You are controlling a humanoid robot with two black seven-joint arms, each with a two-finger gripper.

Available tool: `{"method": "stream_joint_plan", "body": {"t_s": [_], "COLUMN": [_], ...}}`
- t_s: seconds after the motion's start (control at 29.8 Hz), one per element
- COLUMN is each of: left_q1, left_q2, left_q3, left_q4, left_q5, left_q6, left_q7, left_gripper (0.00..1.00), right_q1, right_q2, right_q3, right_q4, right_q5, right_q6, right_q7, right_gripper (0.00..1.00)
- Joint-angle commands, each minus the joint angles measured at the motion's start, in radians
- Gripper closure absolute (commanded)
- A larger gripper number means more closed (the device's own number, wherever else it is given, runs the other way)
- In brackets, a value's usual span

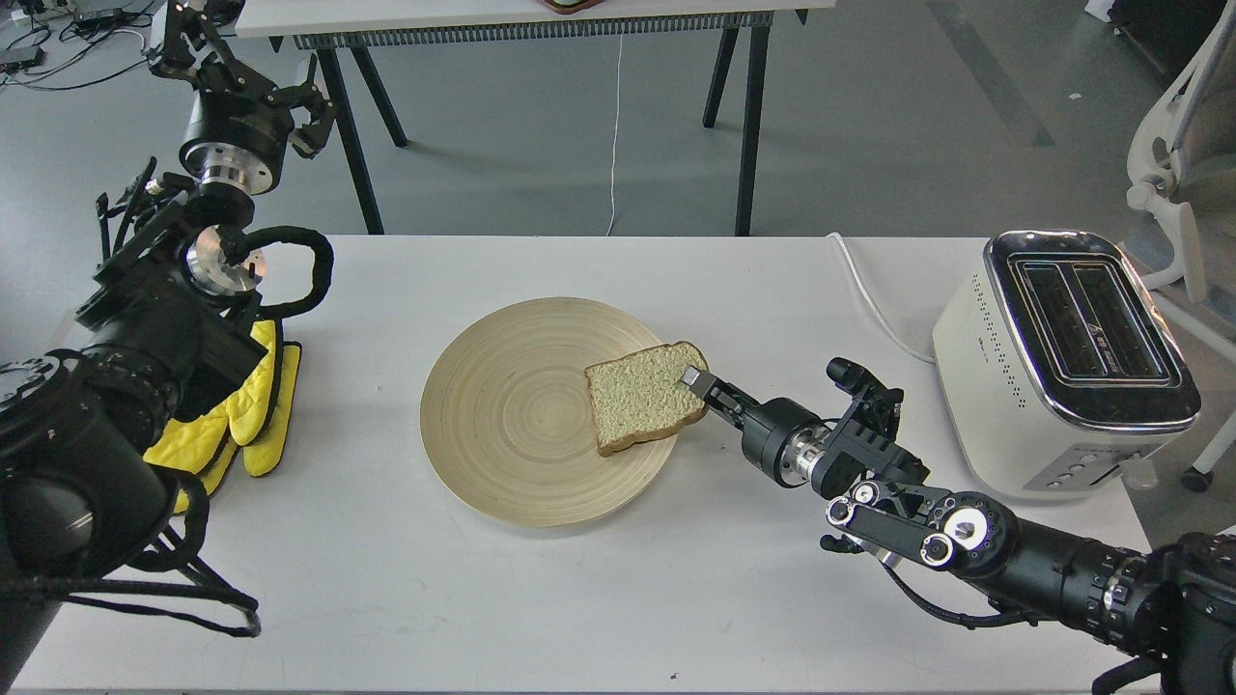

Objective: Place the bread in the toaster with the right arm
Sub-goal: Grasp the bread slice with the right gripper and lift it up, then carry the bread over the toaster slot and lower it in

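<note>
Right gripper [697, 378] is clamping the right edge of the bread [645, 397], which is lying on the wooden plate [502, 415], while the toaster [1067, 362] is standing well off to its right with slots facing up

A white counter [579, 598] fills the near ground, matte and evenly lit. Behind it lies a smooth grey floor [869, 125] with soft reflections and a darker stripe [985, 72] running slantwise at the right. A second table [483, 14] stands further back on black angled legs [748, 116], a thin white cord [615, 135] hanging below it. At the right edge stands what looks like a white office chair [1173, 164]. Cables [48, 39] clutter the far left corner.
</note>
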Motion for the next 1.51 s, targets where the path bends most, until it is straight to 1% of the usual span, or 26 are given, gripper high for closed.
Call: {"method": "stream_joint_plan", "body": {"t_s": [0.0,0.1,0.2,0.23,0.34,0.47,0.54,0.67,0.8,0.94,1.04,1.14,1.27,1.37,1.47], "left_q1": [0.000,0.000,0.000,0.000,0.000,0.000,0.000,0.000,0.000,0.000,0.000,0.000,0.000,0.000,0.000], "left_q2": [0.000,0.000,0.000,0.000,0.000,0.000,0.000,-0.001,-0.001,0.000,0.000,0.000,0.000,-0.001,-0.001], "left_q3": [0.000,0.000,0.000,0.000,-0.002,-0.002,-0.002,-0.003,-0.002,-0.002,-0.002,-0.002,-0.002,0.000,0.001], "left_q4": [0.000,0.000,0.000,0.000,0.000,0.000,0.000,0.000,0.000,0.000,0.000,0.000,0.000,0.000,0.000], "left_q5": [0.000,0.000,0.000,0.000,0.000,0.000,0.000,0.000,0.000,0.000,0.000,0.000,0.000,0.000,0.000], "left_q6": [0.000,0.000,0.000,0.000,0.000,0.000,0.000,0.000,0.000,0.000,0.000,0.000,0.000,0.000,0.000], "left_q7": [0.000,0.000,0.000,0.000,0.000,0.000,0.000,0.000,0.000,0.000,0.000,0.000,0.000,0.000,0.000], "left_gripper": [0.00,0.00,0.00,0.00,0.00,0.00,0.00,0.00,0.00,0.00,0.00,0.00,0.00,0.00,0.00], "right_q1": [-0.002,-0.002,0.000,0.000,0.009,0.018,0.037,0.110,0.254,0.379,0.446,0.483,0.501,0.503,0.498], "right_q2": [0.001,0.002,0.002,0.002,-0.002,-0.012,-0.043,-0.185,-0.395,-0.581,-0.730,-0.871,-1.030,-1.135,-1.207], "right_q3": [-0.004,-0.004,-0.004,-0.003,-0.001,0.001,0.001,-0.006,-0.036,-0.090,-0.121,-0.127,-0.124,-0.121,-0.122], "right_q4": [0.000,-0.002,-0.001,-0.001,0.009,0.044,0.084,0.221,0.333,0.429,0.515,0.580,0.610,0.632,0.653], "right_q5": [-0.002,-0.002,-0.003,-0.003,-0.002,-0.002,-0.003,-0.021,-0.043,-0.044,-0.073,-0.142,-0.282,-0.414,-0.440], "right_q6": [0.001,0.001,0.001,0.000,-0.002,-0.002,-0.005,-0.005,0.003,0.014,0.047,0.090,0.113,0.124,0.167], "right_q7": [0.001,0.001,0.000,0.000,0.011,0.011,0.011,0.000,0.000,0.000,-0.002,-0.006,-0.008,-0.006,-0.017], "right_gripper": [0.75,0.76,0.92,0.94,0.94,0.95,0.96,0.96,0.96,0.95,0.95,0.95,0.95,0.95,0.95]}}
